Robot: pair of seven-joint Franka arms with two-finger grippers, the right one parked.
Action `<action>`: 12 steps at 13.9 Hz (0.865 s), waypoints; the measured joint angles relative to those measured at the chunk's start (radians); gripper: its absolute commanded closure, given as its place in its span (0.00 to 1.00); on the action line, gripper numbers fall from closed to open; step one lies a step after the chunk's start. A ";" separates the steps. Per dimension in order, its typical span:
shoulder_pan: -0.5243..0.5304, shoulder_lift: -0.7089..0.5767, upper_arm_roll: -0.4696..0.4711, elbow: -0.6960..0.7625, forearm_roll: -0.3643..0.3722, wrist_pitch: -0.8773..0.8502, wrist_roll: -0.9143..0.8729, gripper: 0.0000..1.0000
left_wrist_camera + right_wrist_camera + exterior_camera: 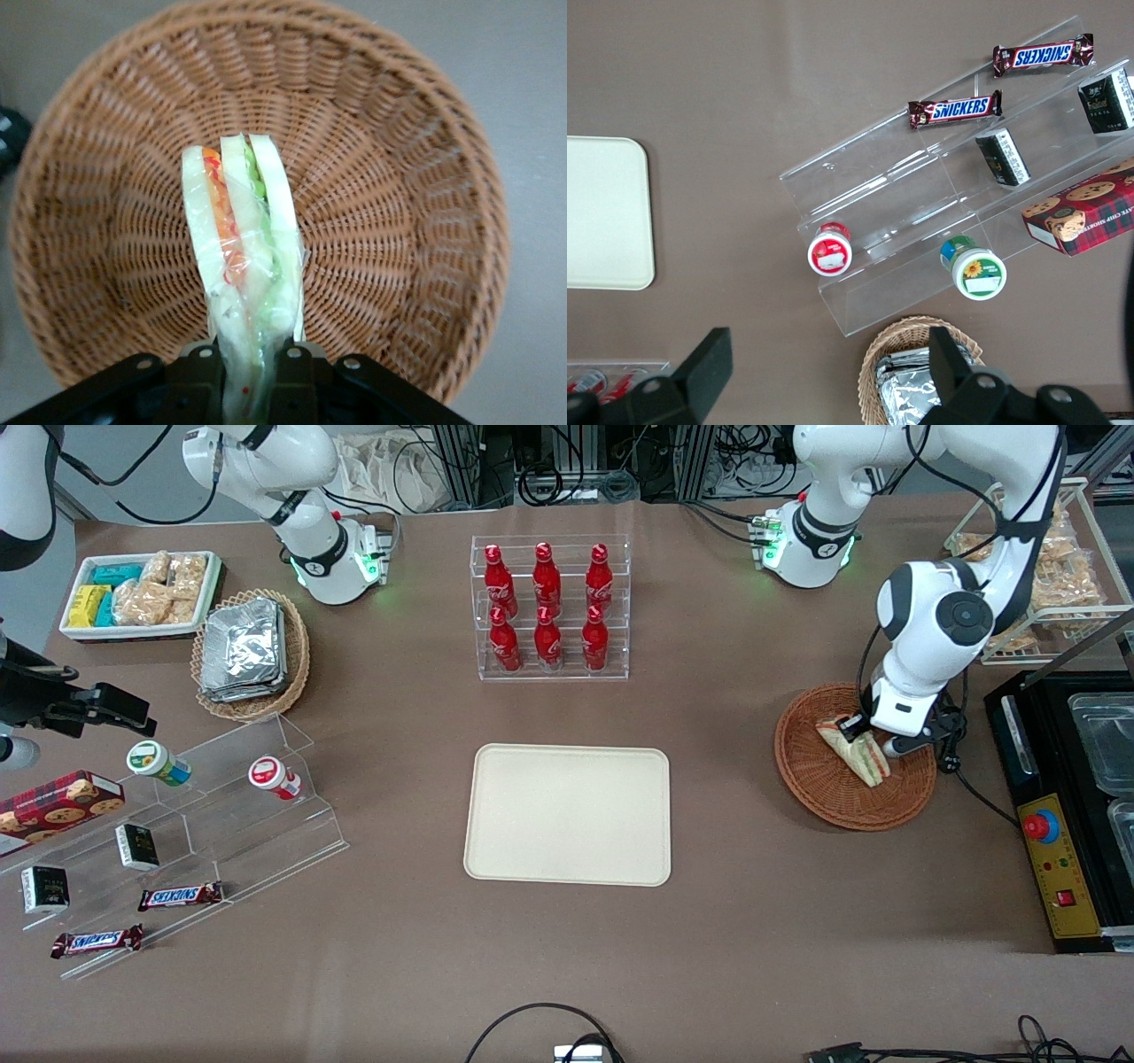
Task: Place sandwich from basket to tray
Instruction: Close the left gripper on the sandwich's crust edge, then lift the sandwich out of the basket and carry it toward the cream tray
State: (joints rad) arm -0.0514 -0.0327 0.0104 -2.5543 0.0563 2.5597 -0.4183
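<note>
The sandwich (pixel 855 748) is a clear-wrapped wedge of white bread with green and orange-red filling. It sits in the reddish-brown wicker basket (pixel 819 784) toward the working arm's end of the table. My left gripper (pixel 873 737) is down in the basket, shut on one end of the sandwich. In the left wrist view the sandwich (pixel 239 257) runs out from between the black fingers (pixel 306 385) over the basket's woven floor (pixel 390 221). The cream-beige tray (pixel 568 814) lies flat at the table's middle, with nothing on it. It also shows in the right wrist view (pixel 607 212).
A clear rack of red bottles (pixel 549 607) stands farther from the camera than the tray. A black appliance (pixel 1067 806) lies beside the basket at the table's end. A tan basket of foil packs (pixel 251 654), a white snack bin (pixel 142 593) and a clear stepped shelf (pixel 186 841) lie toward the parked arm's end.
</note>
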 measured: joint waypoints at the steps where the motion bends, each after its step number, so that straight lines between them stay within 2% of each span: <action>1: 0.000 -0.036 -0.001 0.021 0.002 -0.057 0.052 0.91; 4: -0.002 -0.097 -0.026 0.121 0.003 -0.225 0.181 0.91; 8: -0.009 -0.078 -0.196 0.248 0.004 -0.294 0.224 0.88; 12: -0.012 0.009 -0.336 0.346 0.004 -0.294 0.225 0.86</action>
State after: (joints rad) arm -0.0637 -0.0241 -0.3253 -2.2088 0.0603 2.2658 -0.1936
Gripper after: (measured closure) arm 0.841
